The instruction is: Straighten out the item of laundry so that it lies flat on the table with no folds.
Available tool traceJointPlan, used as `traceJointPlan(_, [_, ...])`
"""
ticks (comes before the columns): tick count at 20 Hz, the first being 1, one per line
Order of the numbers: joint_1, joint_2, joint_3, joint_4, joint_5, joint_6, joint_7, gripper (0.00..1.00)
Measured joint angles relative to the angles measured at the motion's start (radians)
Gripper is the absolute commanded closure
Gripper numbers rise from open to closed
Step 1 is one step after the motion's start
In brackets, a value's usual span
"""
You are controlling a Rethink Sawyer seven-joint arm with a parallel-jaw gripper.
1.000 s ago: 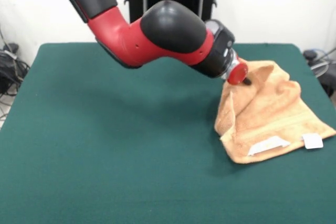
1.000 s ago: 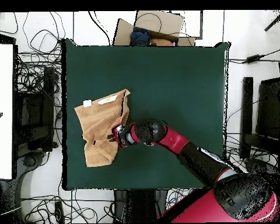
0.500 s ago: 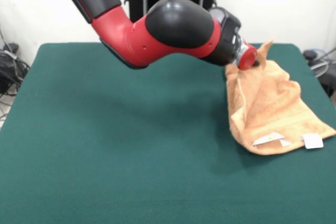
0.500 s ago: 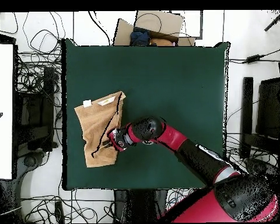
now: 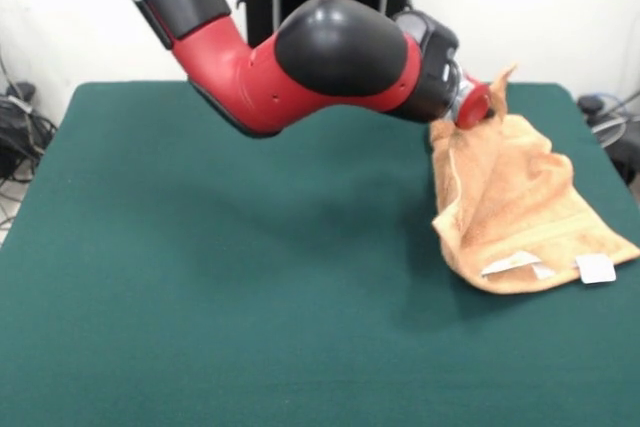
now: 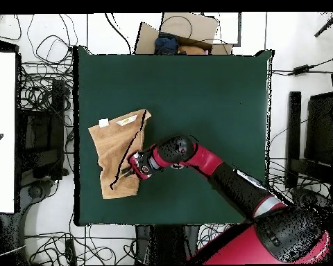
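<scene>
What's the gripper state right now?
Gripper: shut on the towel, a pinched corner lifted off the table.

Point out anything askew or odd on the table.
The towel is not flat: it lies folded over itself near one table edge, with one corner pulled up off the cloth at the gripper. Nothing else stands out.

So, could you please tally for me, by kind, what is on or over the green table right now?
Towels: 1, the orange-tan towel, crumpled with folds near the table edge
White tags on the towel: 2, a small square tag and a longer label
Robot arms: 1, its hand at a raised part of the towel
Total: 4
</scene>
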Motion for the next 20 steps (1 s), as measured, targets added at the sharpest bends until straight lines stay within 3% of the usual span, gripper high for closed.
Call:
traceJointPlan(9, [0.001,0.051,0.0,-0.076,-0.009,0.057,-0.006,1.0])
traceJointPlan(20, [0.033,0.117,0.0,-0.208,-0.017,0.187,-0.195,1.0])
